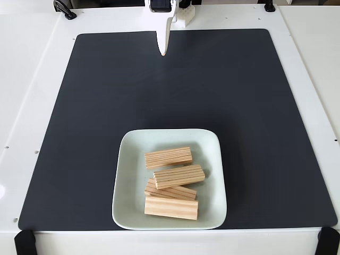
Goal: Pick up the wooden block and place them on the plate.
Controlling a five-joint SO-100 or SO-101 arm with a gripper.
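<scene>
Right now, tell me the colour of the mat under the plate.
Black, matte; the mat shows clearly in the fixed view.

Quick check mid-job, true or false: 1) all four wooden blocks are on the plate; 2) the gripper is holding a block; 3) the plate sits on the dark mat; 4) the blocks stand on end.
1) True: four wooden blocks lie on the plate.
2) False: the gripper hangs at the mat's far edge, holding nothing.
3) True: it rests on the dark mat, near the front edge.
4) False: they lie flat, some overlapping.
</scene>
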